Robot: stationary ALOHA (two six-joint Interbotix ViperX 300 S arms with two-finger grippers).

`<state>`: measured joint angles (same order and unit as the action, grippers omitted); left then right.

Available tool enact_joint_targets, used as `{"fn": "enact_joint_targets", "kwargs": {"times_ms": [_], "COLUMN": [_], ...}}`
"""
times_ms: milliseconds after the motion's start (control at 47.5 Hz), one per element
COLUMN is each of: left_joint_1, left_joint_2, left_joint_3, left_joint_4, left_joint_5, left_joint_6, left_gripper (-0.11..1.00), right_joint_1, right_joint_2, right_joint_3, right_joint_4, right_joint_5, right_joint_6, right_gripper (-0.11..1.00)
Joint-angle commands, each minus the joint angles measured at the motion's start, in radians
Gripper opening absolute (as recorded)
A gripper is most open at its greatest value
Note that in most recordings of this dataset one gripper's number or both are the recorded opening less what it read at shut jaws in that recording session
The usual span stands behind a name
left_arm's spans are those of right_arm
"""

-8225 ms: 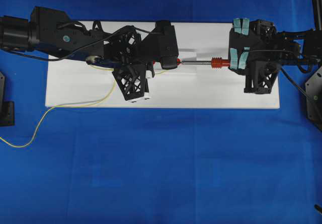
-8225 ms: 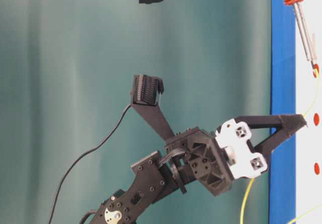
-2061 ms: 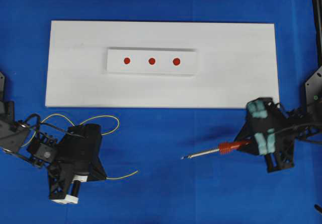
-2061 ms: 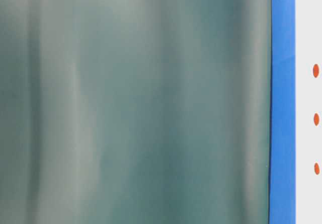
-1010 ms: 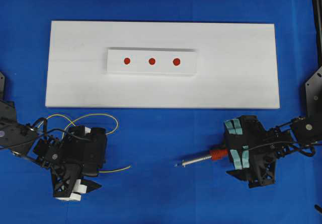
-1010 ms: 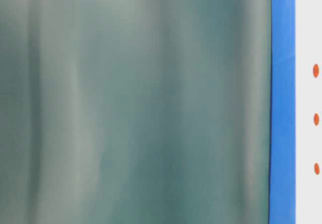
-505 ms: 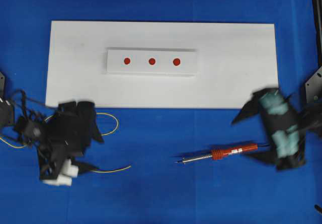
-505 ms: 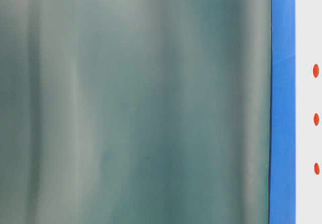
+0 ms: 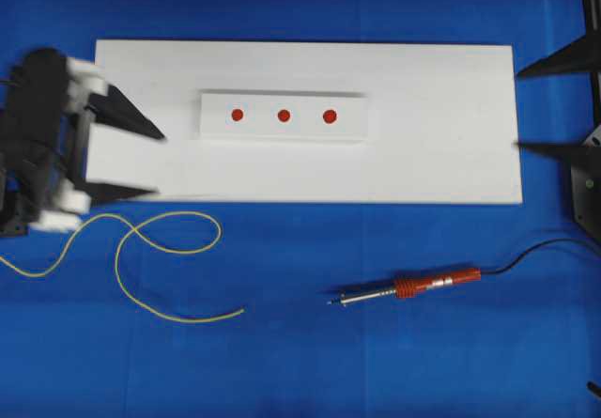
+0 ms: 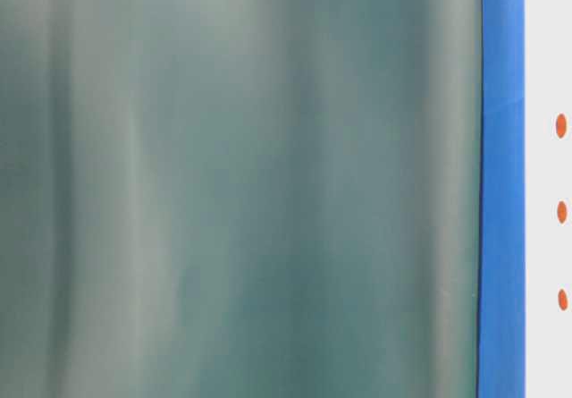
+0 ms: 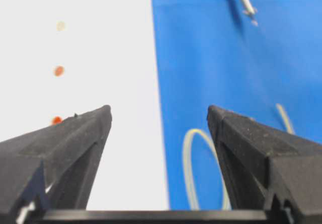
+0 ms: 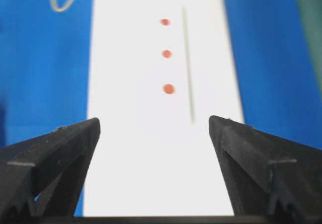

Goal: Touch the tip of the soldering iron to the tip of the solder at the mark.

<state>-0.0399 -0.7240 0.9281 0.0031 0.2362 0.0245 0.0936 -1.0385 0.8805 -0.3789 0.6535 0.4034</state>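
You've got the red-orange ribbed-handle soldering iron [image 9: 413, 286] lying flat on the blue cloth [image 9: 310, 362], below the long white board [image 9: 441, 127] and right of centre. Its thin silver shaft points left, its black cord [image 9: 540, 247] trails off to the right. Nothing's touching it.

The thin yellow solder wire [image 9: 160, 249] lies loose on the cloth at lower left – one big loop, with its free end pointing right toward the iron's tip, well apart from it.

Left gripper [image 9: 155, 164] hovers over the board's left end, jaws spread wide & empty; the left wrist cam shows both black fingers [image 11: 70, 148] apart w/ board and cloth between them. Right gripper [image 9: 516, 108] sits at the right edge of the overhead view – only two black fingertips show, also wide apart, holding nothing; the right wrist cam looks down the board between them.

The raised white strip [image 9: 211, 127] mid-board carries three red dot marks [image 9: 284, 115] in a row, all uncovered. The table-level cam gives you only a grey-green backdrop [image 10: 232, 183], a blue band and those dots.
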Motion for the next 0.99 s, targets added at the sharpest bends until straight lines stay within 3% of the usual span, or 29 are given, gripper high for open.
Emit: {"fn": "enact_joint_targets", "kwargs": {"times_ms": [0,210,484,736,968], "left_joint_1": [0.035,0.074,0.075,0.075,0.075], "left_joint_2": [-0.101,-0.339,-0.595,-0.646,-0.643], "left_joint_3": [0.026,0.161,0.337,0.419,0.431], "left_joint_4": [0.002,0.002,0.002,0.002,0.002], "left_joint_5": [-0.014,-0.046,-0.061,-0.061,-0.061], "left_joint_6": [0.012,0.037,0.035,0.025,0.021], "left_gripper": [0.7,0.7,0.7,0.7,0.7], "right_joint_1": [-0.009,-0.029,-0.058,-0.117,-0.126], "right_joint_2": [-0.044,-0.14,-0.176,-0.172,-0.155], "right_joint_3": [-0.002,0.083,0.227,0.362,0.385], "right_joint_4": [-0.006,-0.006,-0.006,-0.002,-0.002], "right_joint_5": [0.012,-0.005,-0.14,-0.331,-0.396], "right_joint_6": [0.002,0.02,0.054,0.089,0.094], "right_gripper": [0.84,0.84,0.84,0.84,0.84]}}
